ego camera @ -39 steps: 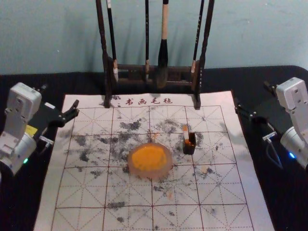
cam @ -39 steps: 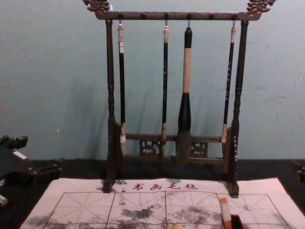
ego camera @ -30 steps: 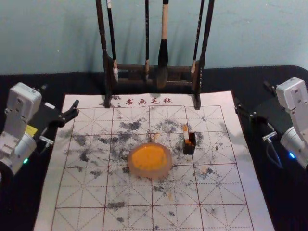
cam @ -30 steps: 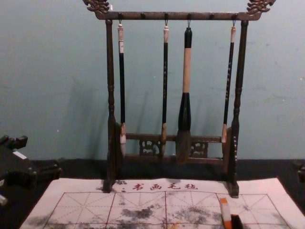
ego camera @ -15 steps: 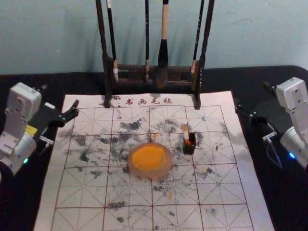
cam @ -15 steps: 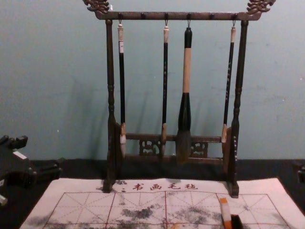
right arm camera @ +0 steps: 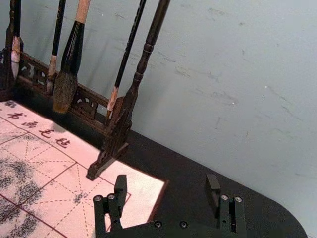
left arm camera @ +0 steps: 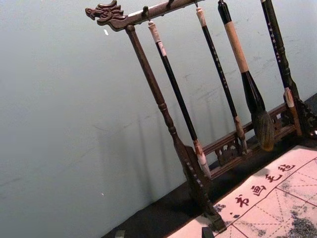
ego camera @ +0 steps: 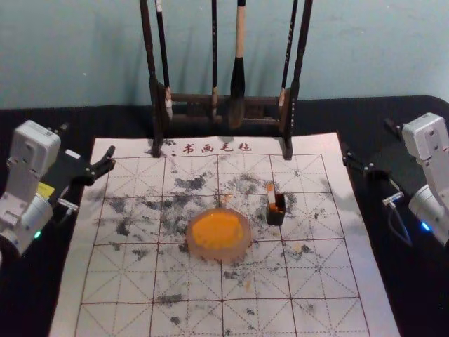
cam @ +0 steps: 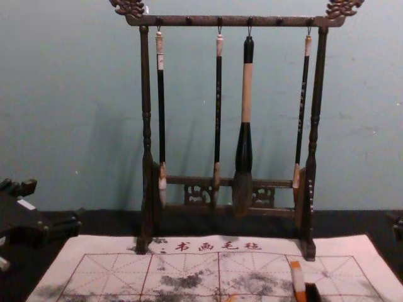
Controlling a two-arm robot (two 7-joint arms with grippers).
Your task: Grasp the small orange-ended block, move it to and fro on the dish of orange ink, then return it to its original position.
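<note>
- Gridded mat (ego camera: 133, 284), ink-smudged, spread over the table.
- Brush rack (ego camera: 193, 100) standing at its back.
- Left gripper (ego camera: 88, 145) and right gripper (ego camera: 368, 142), over at either side, both spread wide, gripping nothing.
- Dish of orange ink (ego camera: 217, 232) on the mat.
- Little black holder (ego camera: 275, 217) to its right.
- Orange-ended block (ego camera: 271, 192), fairly upright at that holder.

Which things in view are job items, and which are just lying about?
Job:
- orange-ended block
- ink dish
- dark box, likely block's holder
- left gripper, right gripper: open, flanking mat

Lying about:
- brush rack
- four brushes
- mat
</note>
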